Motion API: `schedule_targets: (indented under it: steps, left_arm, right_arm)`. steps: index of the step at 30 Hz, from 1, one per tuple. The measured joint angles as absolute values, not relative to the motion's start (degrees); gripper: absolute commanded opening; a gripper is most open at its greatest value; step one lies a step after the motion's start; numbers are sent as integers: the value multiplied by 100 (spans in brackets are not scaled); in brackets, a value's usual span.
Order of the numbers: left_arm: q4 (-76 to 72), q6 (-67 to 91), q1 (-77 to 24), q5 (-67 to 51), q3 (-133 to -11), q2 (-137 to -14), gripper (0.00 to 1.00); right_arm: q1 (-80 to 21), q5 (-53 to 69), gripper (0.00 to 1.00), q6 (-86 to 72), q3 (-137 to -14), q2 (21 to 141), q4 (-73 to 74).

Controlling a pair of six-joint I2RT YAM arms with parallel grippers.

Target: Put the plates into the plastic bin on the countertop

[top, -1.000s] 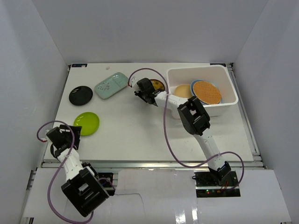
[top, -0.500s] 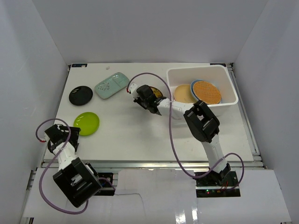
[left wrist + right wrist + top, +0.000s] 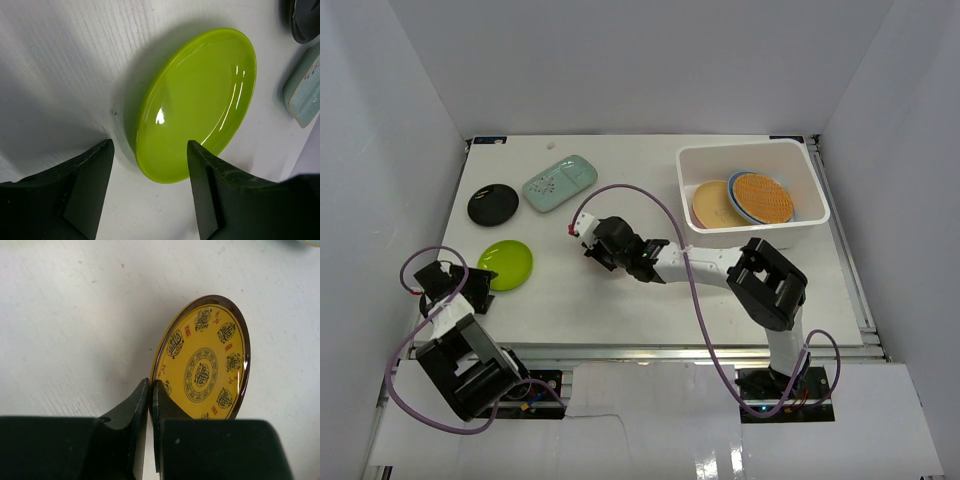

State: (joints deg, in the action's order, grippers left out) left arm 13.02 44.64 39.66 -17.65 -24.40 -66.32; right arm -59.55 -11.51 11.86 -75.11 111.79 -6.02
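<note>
Trouble was most readily foreseen at the right end effector (image 3: 151, 385), which was seen clamped on the thin rim of the small yellow-and-dark patterned plate (image 3: 205, 365). The plate was held tilted on edge above the bench (image 3: 75, 315), out in the middle and well apart from the plastic bin (image 3: 744, 148). Only a narrow bite of rim was caught between the jaws, so it was judged that the plate could pivot or slip free during a carry. Whether its lower edge was clear of the bench could not be told. A drag there would be expected to twist it out of the pinch.

The bin was seen to be holding a tan plate (image 3: 708, 204), a blue plate (image 3: 734, 190) and a woven-look orange plate (image 3: 763, 197), overlapped. A plate released onto that pile could be expected to slide or clatter, and the flared wall could be clipped on a low approach.

The left end effector (image 3: 150, 150) was seen open, its jaws set just at the near rim of the lime green plate (image 3: 200, 100). With so shallow a rim, the plate could be shoved along rather than caught, towards the black plate (image 3: 493, 205) and the mint-green plate (image 3: 560, 182).

As for writing, no brand or label was found. Ornamental medallions and small red marks were made out on the patterned plate, but nothing could be read.
</note>
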Motion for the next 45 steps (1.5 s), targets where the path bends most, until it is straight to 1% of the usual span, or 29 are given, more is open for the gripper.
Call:
schedule_targets:
  steps: [5, 8, 10, 11, 14, 15, 17, 18, 21, 22, 26, 33, 39, 45]
  left_arm:
    - [1225, 4523, 3962, -1767, -2440, -6790, 57]
    - [1070, 4600, 3964, -1811, -2440, -6956, 53]
    - [969, 4637, 3962, -1850, -2445, -7052, 47]
    - [937, 4652, 3964, -1855, -2447, -7094, 42]
    - [919, 4681, 3964, -1798, -2447, -7140, 36]
    - [926, 4681, 3962, -1756, -2443, -7140, 31]
    - [941, 4692, 3962, -1686, -2434, -7137, 26]
    - [943, 4696, 3962, -1658, -2429, -7137, 21]
    - [939, 4698, 3962, -1616, -2423, -7137, 15]
    - [934, 4700, 3962, -1616, -2423, -7137, 11]
    - [884, 4678, 3955, -1640, -2423, -7137, 1]
    - [803, 4654, 3955, -1732, -2346, -6952, 0]
    - [484, 4759, 3957, -1955, -1815, -6410, 0]
    - [451, 4834, 3953, -2327, -1409, -5520, 0]
  right_arm:
    - [-6025, -1140, 8, 1061, -7502, 11177, -740]
    - [-6027, -1129, 8, 989, -7356, 11078, -838]
    - [-6036, -1105, 8, 926, -7231, 10960, -893]
    - [-6036, -1079, 8, 893, -7190, 10910, -899]
    - [-6053, -989, 8, 786, -7135, 10822, -945]
    - [-6058, -950, 8, 760, -7135, 10816, -969]
    - [-6077, -893, 8, 727, -7133, 10816, -1022]
    - [-6077, -878, 8, 711, -7124, 10814, -1050]
    - [-6080, -858, 8, 679, -7039, 10779, -1120]
    - [-6084, -854, 8, 672, -7022, 10759, -1120]
    - [-6090, -770, 8, 607, -6888, 10593, -1177]
    - [-6097, -617, 8, 637, -6632, 9950, -1107]
    - [-6228, -489, 8, 637, -6591, 8923, -1039]
    - [-6342, -904, 8, 801, -7175, 8385, -714]
